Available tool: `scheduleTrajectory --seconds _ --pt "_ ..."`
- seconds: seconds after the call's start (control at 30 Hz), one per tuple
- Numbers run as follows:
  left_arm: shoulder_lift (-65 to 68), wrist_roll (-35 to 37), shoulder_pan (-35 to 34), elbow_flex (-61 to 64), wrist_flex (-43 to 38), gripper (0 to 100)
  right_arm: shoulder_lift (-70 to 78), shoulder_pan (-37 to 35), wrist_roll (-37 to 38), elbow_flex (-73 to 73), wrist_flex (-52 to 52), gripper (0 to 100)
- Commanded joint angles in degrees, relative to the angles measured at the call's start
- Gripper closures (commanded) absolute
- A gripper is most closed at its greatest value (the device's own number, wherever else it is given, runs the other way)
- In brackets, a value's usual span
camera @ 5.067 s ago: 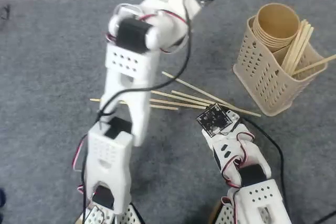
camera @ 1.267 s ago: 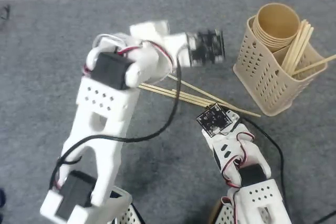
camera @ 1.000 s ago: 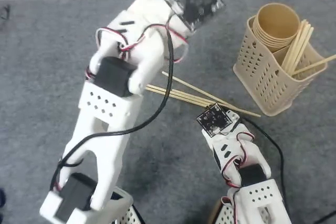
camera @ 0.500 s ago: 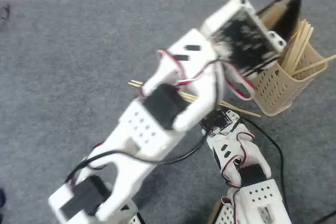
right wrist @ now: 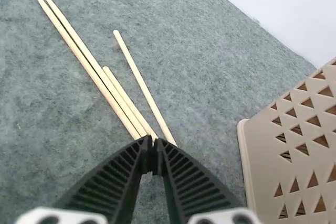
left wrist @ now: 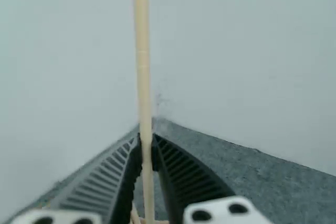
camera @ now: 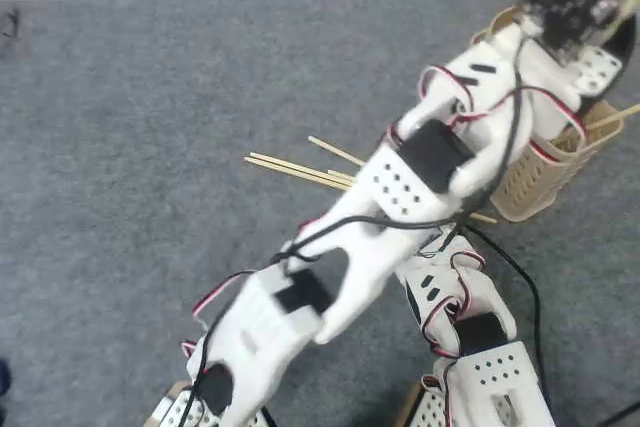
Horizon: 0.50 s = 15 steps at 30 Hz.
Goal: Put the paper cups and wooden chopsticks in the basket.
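The grey carpeted tabletop [camera: 120, 147] takes up most of what I see from above. My white left arm [camera: 400, 187] stretches diagonally across it from the near edge to the far right corner. Its wrist hangs over the beige perforated plastic basket [camera: 525, 187], whose mouth is hidden beneath it. The smaller right arm [camera: 460, 317] sits near me on the right. The left pincer [left wrist: 146, 145] is clamped on one pale wooden chopstick [left wrist: 142, 66], which stands upright with most of its length above the jaws. The right pincer [right wrist: 152, 148] is closed with nothing in it, hovering just above the near ends of the loose wooden chopsticks [right wrist: 105, 82]. These lie side by side on the carpet, left of the basket. My worry is the drop. I cannot see the opening, so if I let go off-centre the stick may strike the rim or the sticks already inside and fall outside. The wrist sits very close to the basket and could tip it. The closed right pincer could also scatter the loose ones.
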Motion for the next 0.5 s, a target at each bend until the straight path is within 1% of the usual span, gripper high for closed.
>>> scheduleTrajectory --seconds 0.0,0.17,0.3,0.37,0.47 --pt "11.69 0.79 1.41 -20.97 7.38 99 -0.57 0.13 0.62 0.97 -1.10 99.2" --pt "20.04 0.62 1.41 -30.81 8.79 99 -0.57 0.13 0.70 0.97 -1.10 99.2" --pt "18.73 0.44 1.76 -30.20 8.44 98 -0.57 0.13 0.70 0.97 -1.10 99.2" --pt "18.11 0.44 1.76 -30.11 10.20 98 -0.57 0.13 0.70 0.97 -1.10 99.2" --pt "17.67 0.44 1.67 -30.11 13.36 94 -0.57 0.13 0.70 0.97 -1.10 99.2"
